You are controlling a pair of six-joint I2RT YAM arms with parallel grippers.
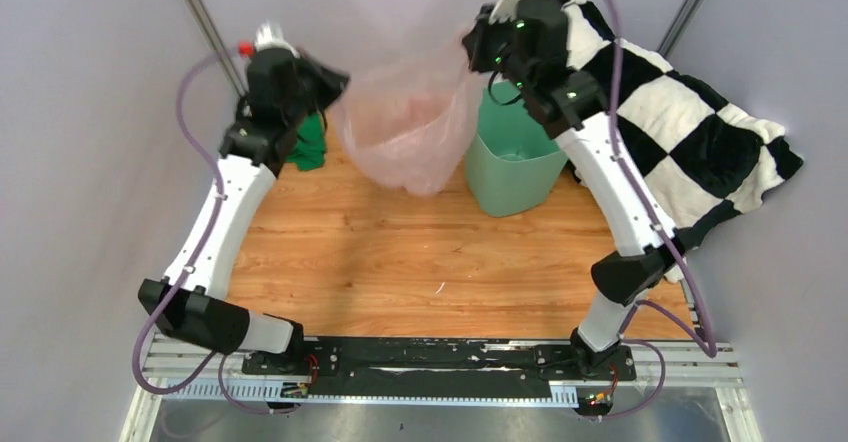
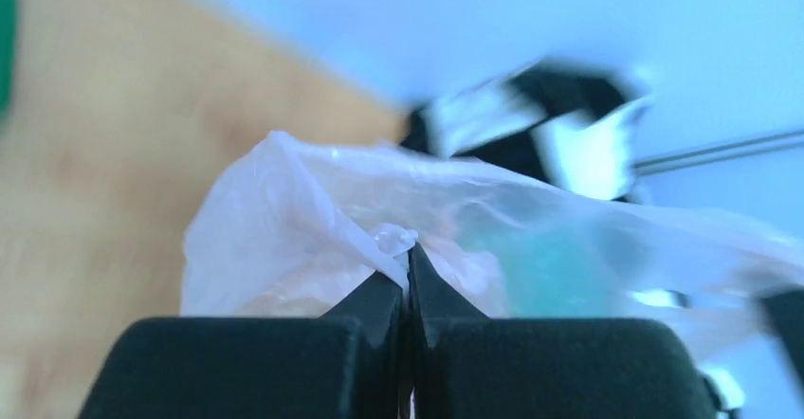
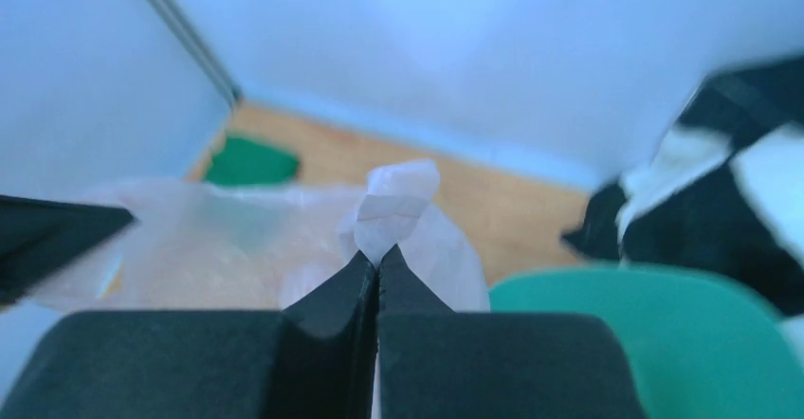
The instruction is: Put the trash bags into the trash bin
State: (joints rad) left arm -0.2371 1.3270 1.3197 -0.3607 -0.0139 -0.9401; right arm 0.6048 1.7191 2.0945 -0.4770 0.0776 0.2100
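Pale-pink, translucent and crinkled, the trash bag (image 1: 408,132) hangs stretched between the two arms at the far side of the desk (image 1: 420,262), its mouth pulled wide and facing upward, its body sagging down toward the wood. It is not in the trash bin (image 1: 512,174); it sits just to the left of that mint-green bin, and from above its right edge overlaps the bin's left rim, though whether the two touch cannot be told. The left end effector (image 2: 409,260) is closed tight on a small pinch of the bag's left rim, a bit of film poking up between the black fingertips. The right end effector (image 3: 378,264) is likewise clamped on a fold of the bag's right rim, held above the bin's far-left corner. The bin stands upright on the desk with its opening clear of plastic. A dark green cloth (image 1: 308,144) lies under the left arm's wrist, left of the bag. A black-and-white checkered cushion (image 1: 690,132) lies to the right of the bin, behind the right arm.
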